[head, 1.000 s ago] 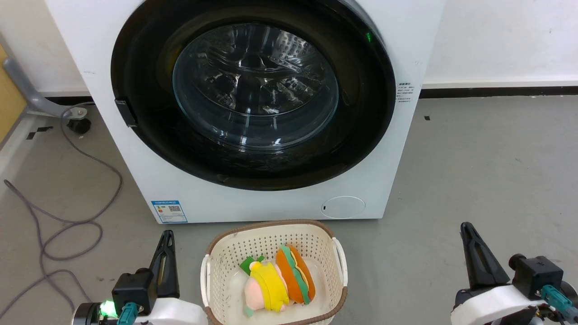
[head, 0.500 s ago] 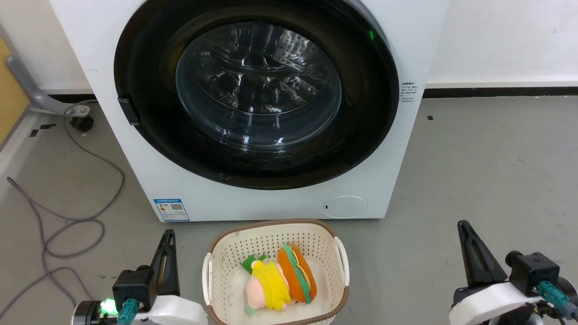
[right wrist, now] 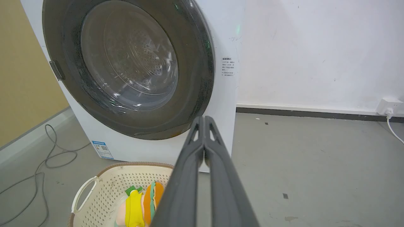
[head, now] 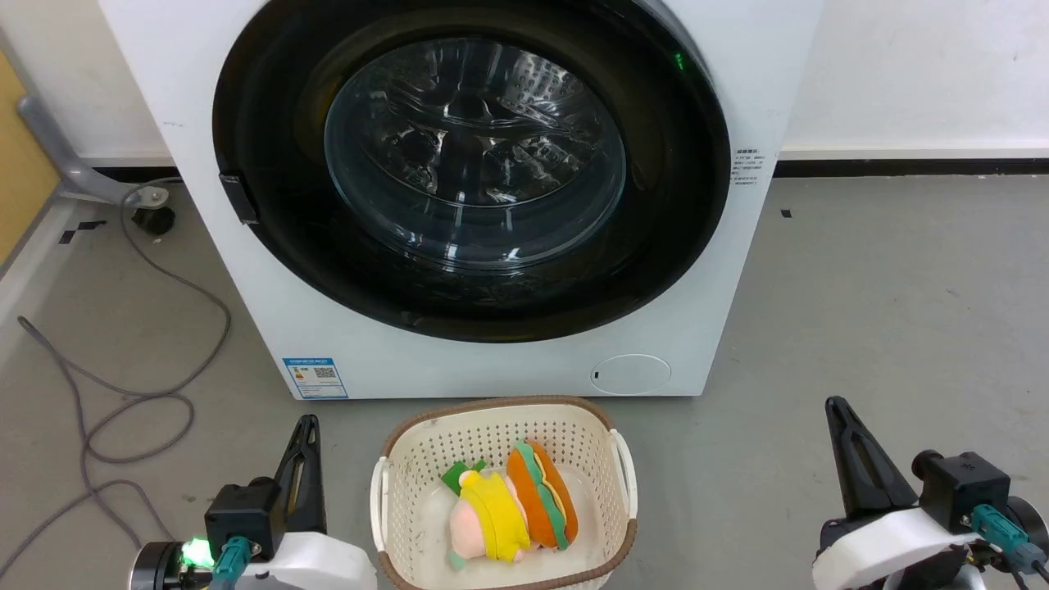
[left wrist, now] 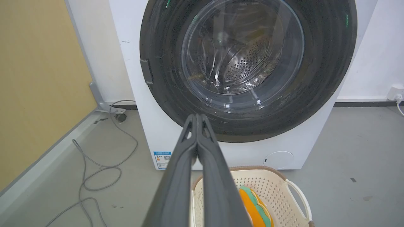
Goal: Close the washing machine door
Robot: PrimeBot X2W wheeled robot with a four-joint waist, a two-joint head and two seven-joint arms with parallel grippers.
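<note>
The washing machine (head: 459, 369) is a white box facing me. Its round door (head: 475, 156), with a wide black rim and a clear glass bowl, stands slightly ajar, the small side tab (head: 238, 198) on its left edge. The steel drum shows through the glass in the left wrist view, where the door (left wrist: 246, 50) looks the same. My left gripper (head: 307, 426) is shut and holds nothing, low at the left and well short of the machine. My right gripper (head: 836, 406) is likewise shut and holds nothing, low at the right. Both pairs of fingertips meet in the wrist views (left wrist: 198, 117) (right wrist: 204, 119).
A cream basket (head: 500, 414) holding plush toys (head: 512, 512) stands on the floor between my grippers, just before the machine. A grey cable (head: 123, 401) loops on the floor at the left. A yellow panel (left wrist: 38, 78) bounds the left side; a wall socket (right wrist: 388, 105) sits far right.
The whole head picture has slid slightly right, so the camera moved. The door has stayed ajar. My right gripper has drifted a little left in the view; both remain shut.
</note>
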